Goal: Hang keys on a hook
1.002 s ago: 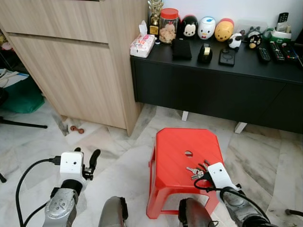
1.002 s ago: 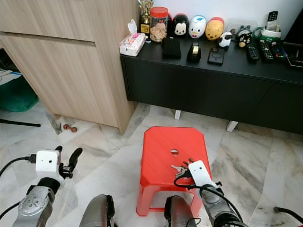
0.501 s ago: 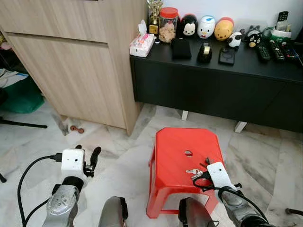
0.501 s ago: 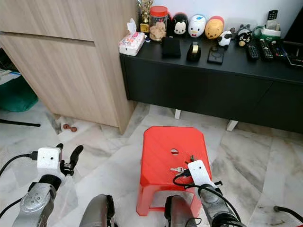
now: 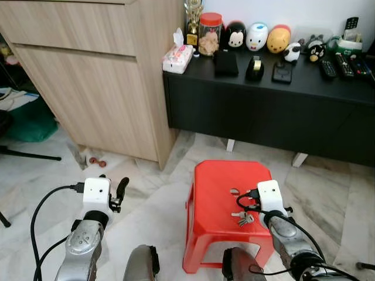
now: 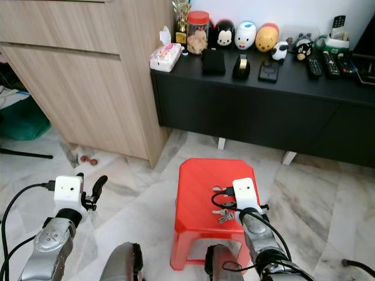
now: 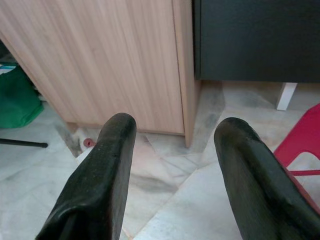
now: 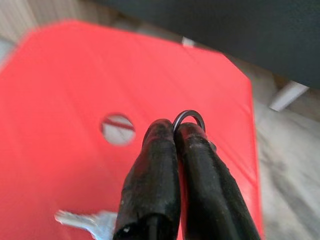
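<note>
Evidently the right claw [image 8: 175, 131] was clenched on the ring of the keys [image 5: 243, 218], dangling over the red stool [image 5: 214, 181] near its right edge, so lifting slowly seemed wise, while the left claw [image 7: 172, 145] hung released.

A red plastic stool [image 5: 221, 186] with a round hole in its seat stands on the marble floor [image 5: 152, 193]. Behind it, a black counter [image 5: 263, 102] carries a tissue pack [image 5: 177, 57], a red-lidded jar [image 5: 210, 34], cartoon figurines [image 5: 257, 36] and remotes [image 5: 343, 66]. A wooden cabinet [image 5: 94, 76] stands beside the counter.
</note>
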`<state>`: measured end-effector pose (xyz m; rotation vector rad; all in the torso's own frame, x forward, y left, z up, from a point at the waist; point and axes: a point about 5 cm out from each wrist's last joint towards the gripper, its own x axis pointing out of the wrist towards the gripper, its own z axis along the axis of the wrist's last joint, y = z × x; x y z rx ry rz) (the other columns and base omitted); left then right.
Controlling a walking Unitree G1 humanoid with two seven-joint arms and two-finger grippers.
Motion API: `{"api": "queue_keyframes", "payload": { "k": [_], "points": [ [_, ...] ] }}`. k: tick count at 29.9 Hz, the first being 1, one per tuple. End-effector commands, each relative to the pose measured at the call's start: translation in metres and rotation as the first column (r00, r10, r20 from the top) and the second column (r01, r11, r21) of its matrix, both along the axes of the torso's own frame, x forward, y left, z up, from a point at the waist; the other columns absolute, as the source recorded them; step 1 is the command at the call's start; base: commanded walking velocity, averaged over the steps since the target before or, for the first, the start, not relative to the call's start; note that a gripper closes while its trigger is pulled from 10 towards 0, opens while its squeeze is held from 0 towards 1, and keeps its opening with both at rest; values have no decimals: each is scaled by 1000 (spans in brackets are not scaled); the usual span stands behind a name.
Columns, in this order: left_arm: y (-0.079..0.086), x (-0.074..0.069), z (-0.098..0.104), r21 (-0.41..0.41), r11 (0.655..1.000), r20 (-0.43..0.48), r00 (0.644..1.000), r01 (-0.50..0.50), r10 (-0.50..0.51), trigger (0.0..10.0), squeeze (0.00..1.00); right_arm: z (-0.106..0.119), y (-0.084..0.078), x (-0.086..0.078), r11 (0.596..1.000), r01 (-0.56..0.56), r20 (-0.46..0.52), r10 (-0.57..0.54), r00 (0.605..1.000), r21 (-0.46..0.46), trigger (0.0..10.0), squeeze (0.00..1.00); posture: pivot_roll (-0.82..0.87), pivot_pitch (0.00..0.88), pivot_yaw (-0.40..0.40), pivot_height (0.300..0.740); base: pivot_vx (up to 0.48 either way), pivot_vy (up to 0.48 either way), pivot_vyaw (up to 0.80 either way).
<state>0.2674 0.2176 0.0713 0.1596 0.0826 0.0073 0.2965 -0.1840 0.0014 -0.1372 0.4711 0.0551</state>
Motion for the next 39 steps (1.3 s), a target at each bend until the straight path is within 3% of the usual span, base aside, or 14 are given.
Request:
{"api": "queue_keyframes", "payload": {
  "k": [1,5,6,12,15,16,17,29,32,39],
  "points": [
    [3,1,-2,6,1000,0,1000,-15,15,10000,0,10,-2,6,998,23,76,-28,997,61,0,0,18,0,-8,610,0,0,0],
    [3,3,-3,6,1000,-2,1000,-18,18,10000,0,16,-6,8,993,49,123,-63,990,108,0,0,11,0,-11,610,0,0,0],
    [4,4,-4,6,1000,1,1000,-24,24,10000,0,23,-10,11,982,74,179,-105,978,172,0,0,8,0,-14,610,0,0,0],
    [10,6,-5,4,999,14,998,-54,54,10000,0,42,-15,13,949,103,314,-199,928,298,0,0,7,0,-27,610,0,0,0],
    [11,6,-7,3,998,15,998,-62,62,10000,0,47,-14,13,948,95,345,-203,916,305,0,0,3,0,-30,610,0,0,0],
    [11,6,-8,3,998,15,998,-64,64,10000,0,50,-12,13,947,94,357,-206,911,307,4588,0,1,0,-30,610,0,0,0],
    [12,6,-9,3,998,13,998,-67,67,10000,0,54,-10,13,947,91,371,-208,905,309,10000,0,-5,0,-34,610,0,0,0],
    [11,7,-14,-13,996,22,996,-91,91,10000,0,74,-1,8,943,56,440,-205,874,327,10000,0,-13,0,-50,610,0,0,0],
    [10,3,-18,-19,995,18,995,-93,94,10000,0,67,-4,5,950,105,390,-219,894,293,10000,0,-15,0,-53,629,0,0,0],
    [10,-1,-22,-19,995,10,995,-98,98,10000,0,66,-10,1,949,117,390,-230,892,291,10000,0,-20,0,-51,669,0,0,0]
  ]
}}
